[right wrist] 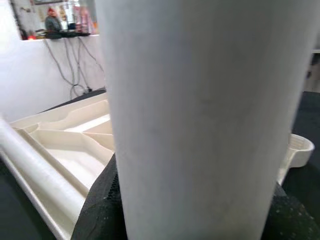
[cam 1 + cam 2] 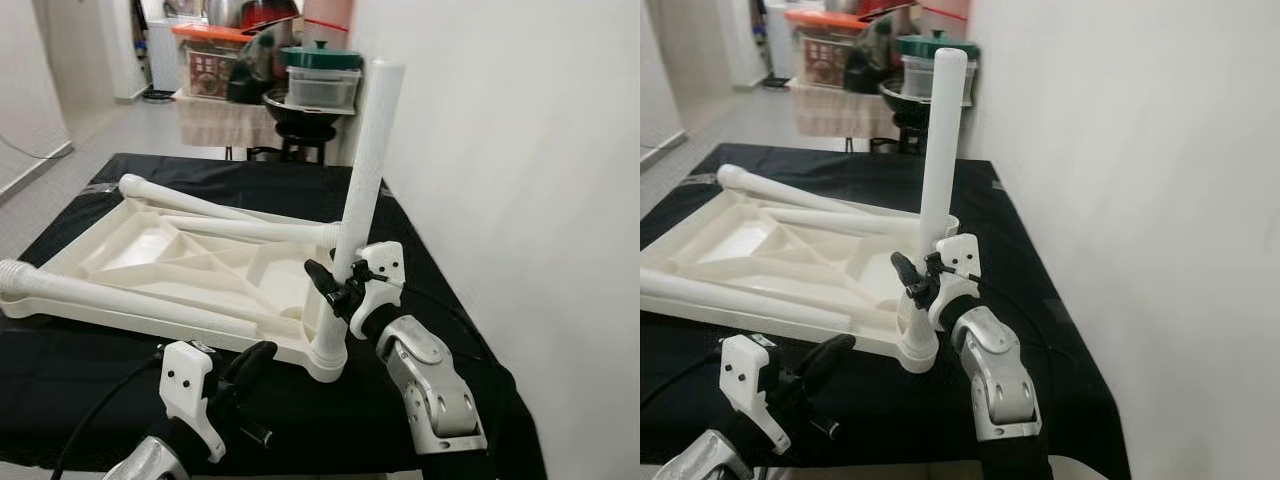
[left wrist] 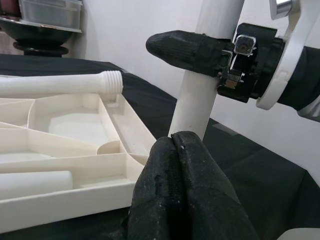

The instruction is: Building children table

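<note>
Left gripper (image 2: pixel 262 352), fingers closed and empty, waits near the bench (image 2: pixel 90 370) edge; right gripper (image 2: pixel 335 283) clamps upright leg (image 2: pixel 365 170) in the tabletop (image 2: pixel 150 260) corner socket, likely needing twisting next.

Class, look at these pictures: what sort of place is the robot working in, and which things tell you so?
Probably a home, near a kitchen. Pots and food boxes crowd a cloth-covered side table behind, by plain white walls, and a child's tabletop lies upside down on a black-covered table.

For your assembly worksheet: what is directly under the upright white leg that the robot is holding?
The upright leg, gripped by the right hand, stands in a round corner socket of the upturned tabletop. Its bottom end is hidden inside the socket; black cloth lies beneath.
</note>
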`<state>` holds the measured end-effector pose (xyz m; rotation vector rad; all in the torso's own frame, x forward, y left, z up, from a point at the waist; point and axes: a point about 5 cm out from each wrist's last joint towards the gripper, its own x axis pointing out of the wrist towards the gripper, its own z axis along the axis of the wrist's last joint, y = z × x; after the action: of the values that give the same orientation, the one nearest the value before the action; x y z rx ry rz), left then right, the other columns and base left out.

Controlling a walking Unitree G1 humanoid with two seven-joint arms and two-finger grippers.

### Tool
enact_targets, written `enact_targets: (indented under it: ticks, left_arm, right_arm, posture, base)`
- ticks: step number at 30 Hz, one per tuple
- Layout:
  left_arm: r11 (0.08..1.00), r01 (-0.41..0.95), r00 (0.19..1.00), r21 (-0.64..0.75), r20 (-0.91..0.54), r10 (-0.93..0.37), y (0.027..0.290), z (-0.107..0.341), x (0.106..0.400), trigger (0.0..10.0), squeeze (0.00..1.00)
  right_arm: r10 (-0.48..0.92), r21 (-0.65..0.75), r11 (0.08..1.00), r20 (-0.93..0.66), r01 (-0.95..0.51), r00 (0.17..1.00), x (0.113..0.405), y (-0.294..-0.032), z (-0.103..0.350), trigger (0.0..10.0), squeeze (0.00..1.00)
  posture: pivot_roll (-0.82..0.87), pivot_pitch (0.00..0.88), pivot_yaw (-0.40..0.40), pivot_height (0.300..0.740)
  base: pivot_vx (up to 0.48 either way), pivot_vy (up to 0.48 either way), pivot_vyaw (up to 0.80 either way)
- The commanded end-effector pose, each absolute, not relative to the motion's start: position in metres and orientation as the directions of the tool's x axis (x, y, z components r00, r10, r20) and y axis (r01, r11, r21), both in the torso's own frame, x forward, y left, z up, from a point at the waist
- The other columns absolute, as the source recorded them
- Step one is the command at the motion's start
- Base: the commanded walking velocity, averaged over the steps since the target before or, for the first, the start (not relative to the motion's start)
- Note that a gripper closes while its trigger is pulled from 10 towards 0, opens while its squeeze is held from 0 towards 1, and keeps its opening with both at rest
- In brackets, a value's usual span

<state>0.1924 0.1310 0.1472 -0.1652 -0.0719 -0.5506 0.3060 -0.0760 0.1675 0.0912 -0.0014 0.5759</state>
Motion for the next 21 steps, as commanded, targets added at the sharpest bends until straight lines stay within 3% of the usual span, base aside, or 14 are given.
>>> enact_targets:
  ticks: [1,2,5,6,7,8,10,13,16,21]
  left_arm:
    - [0.839,0.527,0.850,-0.134,0.111,-0.516,0.130,0.146,0.194,10.0,0.00]
    - [0.839,0.527,0.850,-0.134,0.111,-0.516,0.130,0.146,0.194,10.0,0.00]
    - [0.835,0.531,0.847,-0.140,0.110,-0.520,0.130,0.146,0.195,10.0,0.00]
    - [0.835,0.532,0.847,-0.141,0.109,-0.521,0.130,0.146,0.195,10.0,0.00]
    - [0.835,0.532,0.847,-0.141,0.109,-0.521,0.130,0.146,0.195,10.0,0.00]
    - [0.835,0.533,0.846,-0.141,0.110,-0.522,0.130,0.145,0.195,10.0,0.00]
    - [0.835,0.533,0.846,-0.140,0.110,-0.521,0.130,0.145,0.196,10.0,0.00]
    - [0.835,0.532,0.846,-0.140,0.110,-0.521,0.130,0.145,0.196,10.0,0.00]
    - [0.837,0.529,0.848,-0.138,0.109,-0.518,0.130,0.144,0.197,10.0,0.00]
    - [0.838,0.528,0.849,-0.138,0.108,-0.517,0.130,0.144,0.198,10.0,0.00]
  right_arm:
    - [0.640,0.180,0.761,-0.052,-0.623,0.767,0.296,-0.069,0.150,10.0,1.00]
    - [0.640,0.180,0.761,-0.052,-0.623,0.767,0.296,-0.069,0.150,10.0,1.00]
    - [0.758,0.129,0.645,0.013,-0.753,0.652,0.299,-0.072,0.170,10.0,1.00]
    - [0.791,0.098,0.607,0.018,-0.788,0.612,0.304,-0.078,0.174,10.0,0.57]
    - [0.791,0.098,0.607,0.018,-0.788,0.612,0.304,-0.078,0.174,10.0,0.57]
    - [0.823,0.050,0.567,0.012,-0.822,0.568,0.311,-0.084,0.176,10.0,0.00]
    - [0.865,0.019,0.503,-0.007,-0.864,0.502,0.321,-0.093,0.179,10.0,0.00]
    - [0.879,0.022,0.478,-0.012,-0.878,0.478,0.324,-0.095,0.179,10.0,0.00]
    - [0.944,0.009,0.329,-0.025,-0.944,0.329,0.334,-0.106,0.191,10.0,0.00]
    - [0.963,0.043,0.271,-0.006,-0.962,0.271,0.346,-0.115,0.203,10.0,0.00]
  posture:
    - [0.00,0.000,-0.092,0.740]
    - [0.00,0.000,-0.092,0.740]
    - [0.00,0.000,-0.082,0.740]
    - [0.00,0.000,-0.082,0.740]
    - [0.00,0.000,-0.082,0.740]
    - [0.00,0.000,-0.082,0.740]
    - [0.01,0.000,-0.085,0.740]
    - [0.01,0.000,-0.085,0.740]
    - [0.02,0.000,-0.089,0.740]
    - [0.02,0.000,-0.090,0.740]
  base:
    - [0.000,0.000,0.00]
    - [0.000,0.000,0.00]
    - [0.000,0.000,0.00]
    - [0.000,0.000,0.00]
    - [0.000,0.000,0.00]
    - [0.000,0.000,0.00]
    - [0.000,0.000,0.00]
    - [0.000,0.000,0.00]
    - [0.000,0.000,0.00]
    - [0.000,0.000,0.00]
